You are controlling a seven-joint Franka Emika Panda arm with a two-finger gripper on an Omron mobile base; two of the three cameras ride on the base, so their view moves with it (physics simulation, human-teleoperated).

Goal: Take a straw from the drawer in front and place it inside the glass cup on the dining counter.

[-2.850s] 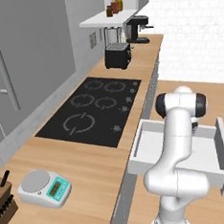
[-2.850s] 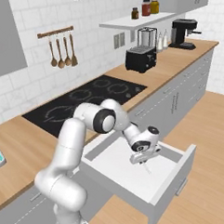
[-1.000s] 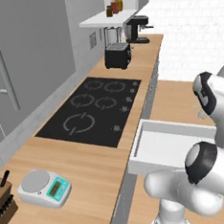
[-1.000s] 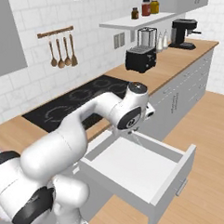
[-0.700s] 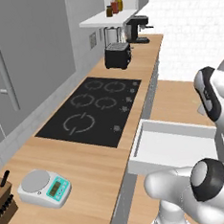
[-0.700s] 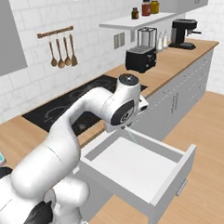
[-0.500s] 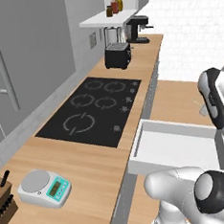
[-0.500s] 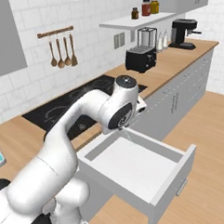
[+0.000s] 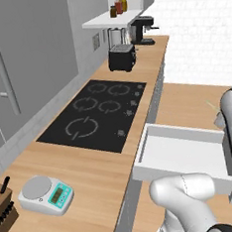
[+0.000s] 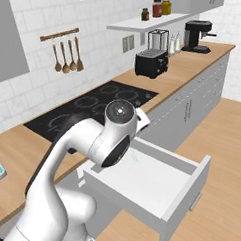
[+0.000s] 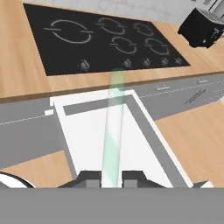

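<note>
In the hand view my gripper (image 11: 112, 177) is shut on the straw (image 11: 113, 127), a thin, pale, greenish-white stick that rises from between the two dark fingertips (image 11: 91, 176). It hangs above the open drawer (image 11: 98, 135), whose white inside is bare beneath it. The drawer (image 9: 183, 154) stands pulled out from the worktop's front, and its grey front panel and bar handle face the room (image 10: 189, 201). My arm's white wrist (image 10: 118, 130) rises over the drawer's back. The glass cup and the dining counter are out of view.
A black cooktop (image 9: 95, 115) lies in the wood worktop behind the drawer, with a black toaster (image 9: 121, 58) and a coffee machine (image 9: 143, 30) farther along. A kitchen scale (image 9: 45, 194) and a knife block (image 9: 3, 212) sit at the near left. Wood floor (image 10: 229, 157) lies open to the right.
The hand has come up out of the drawer and the arm has swung high over it, wrist now in front of the right base view. The drawer stays open.
</note>
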